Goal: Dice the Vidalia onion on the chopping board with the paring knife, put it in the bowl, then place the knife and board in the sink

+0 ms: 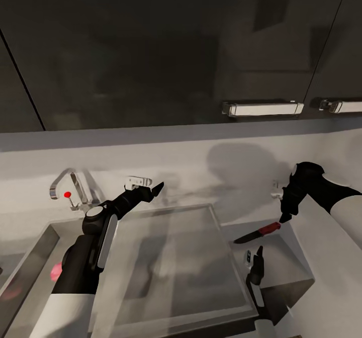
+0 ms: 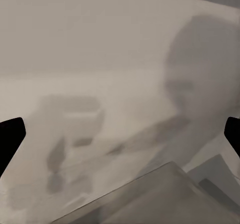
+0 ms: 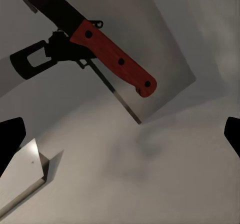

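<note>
Head view: paring knife [image 1: 257, 234] apparently in mid-air just below right gripper [image 1: 287, 212], over right edge of sink [image 1: 211, 217], beside countertop [image 1: 322, 257]; tap [image 1: 68, 187] behind left arm. Left gripper [image 1: 153, 189] over basin's rear rim; opening unclear here.

Left wrist view: fingertips [image 2: 11, 134] wide apart, nothing between, pale wall ahead.

Right wrist view: fingertips [image 3: 10, 136] spread wide, empty; red-handled knife [image 3: 112, 59] apart from them.

Risk: knife looks unsupported, could strike rim and land on countertop instead of basin. Chopping board not made out; onion, bowl unclear.
</note>
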